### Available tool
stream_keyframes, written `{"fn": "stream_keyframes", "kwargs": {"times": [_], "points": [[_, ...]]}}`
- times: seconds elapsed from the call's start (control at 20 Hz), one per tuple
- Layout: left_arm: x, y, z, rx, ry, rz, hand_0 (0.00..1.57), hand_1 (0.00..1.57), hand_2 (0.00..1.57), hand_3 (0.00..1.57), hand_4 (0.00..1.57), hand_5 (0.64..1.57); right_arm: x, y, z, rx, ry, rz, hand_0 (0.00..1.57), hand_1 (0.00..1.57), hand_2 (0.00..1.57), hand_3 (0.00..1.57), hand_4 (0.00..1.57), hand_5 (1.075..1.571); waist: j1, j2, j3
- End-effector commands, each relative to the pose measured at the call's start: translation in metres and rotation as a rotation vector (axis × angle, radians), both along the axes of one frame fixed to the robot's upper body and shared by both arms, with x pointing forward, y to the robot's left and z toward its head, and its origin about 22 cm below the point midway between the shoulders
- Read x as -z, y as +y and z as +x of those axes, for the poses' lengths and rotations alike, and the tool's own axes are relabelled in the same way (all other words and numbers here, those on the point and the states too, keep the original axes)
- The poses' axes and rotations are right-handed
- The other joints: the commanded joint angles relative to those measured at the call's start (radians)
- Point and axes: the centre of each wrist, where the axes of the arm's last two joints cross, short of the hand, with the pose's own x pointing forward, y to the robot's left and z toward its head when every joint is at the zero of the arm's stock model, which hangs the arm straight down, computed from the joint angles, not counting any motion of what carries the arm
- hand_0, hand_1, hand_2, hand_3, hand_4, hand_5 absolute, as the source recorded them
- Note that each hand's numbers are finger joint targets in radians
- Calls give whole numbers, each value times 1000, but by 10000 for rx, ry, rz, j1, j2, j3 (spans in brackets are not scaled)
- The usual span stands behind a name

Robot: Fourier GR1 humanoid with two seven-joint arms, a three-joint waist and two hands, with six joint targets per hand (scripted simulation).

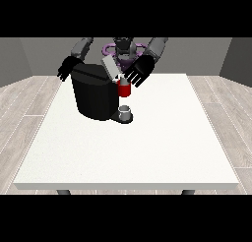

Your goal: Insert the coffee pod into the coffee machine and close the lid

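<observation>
The white table (147, 152) fills most of the view, with the robot (123, 48) small behind its far edge. On the far left part of the tabletop stands the black coffee machine (93, 96), a bulky dark body with its grey lid (110, 67) raised and tilted up. At the machine's front, under the lid, sits a red thing at the machine (124, 90), and below it, on the machine's base plate, stands a small grey cup-shaped thing (125, 111); I cannot tell whether that grey thing is the coffee pod, and no pod shows plainly anywhere else.

The hand at the view's right (138, 72) hangs just beside the raised lid and just above the red thing, its fingers spread and pointing down, released and holding nothing that shows. The hand at the view's left (66, 69) hangs behind the machine's far corner, fingers likewise straight and relaxed, grasping nothing.

Judging by the open lid and the hand poised at it, the step in hand seems to be work at the pod slot. The lid is not yet closed; the next move likely calls for bringing that hand onto the lid and pressing it down flat.
</observation>
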Motion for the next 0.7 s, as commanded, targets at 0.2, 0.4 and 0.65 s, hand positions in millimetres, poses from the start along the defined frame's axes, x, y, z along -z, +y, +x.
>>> {"fn": "stream_keyframes", "kwargs": {"times": [0.2,0.4,0.65], "points": [[-10,10,-2,149,-204,292,1051,1051,1118,953,365,1571,-9,-13,11,181,-292,229,0,0,0,0,463,1571,288,239,-4],[-22,2,0,23,-437,387,1064,1064,1117,952,360,1571,3,-4,3,-62,-614,-163,0,0,0,0,470,1571,37,289,-1],[-2,16,-2,326,287,1220,0,0,378,112,0,1571,-8,8,0,-134,-123,82,0,0,0,0,419,1571,-178,15,-6]]}}
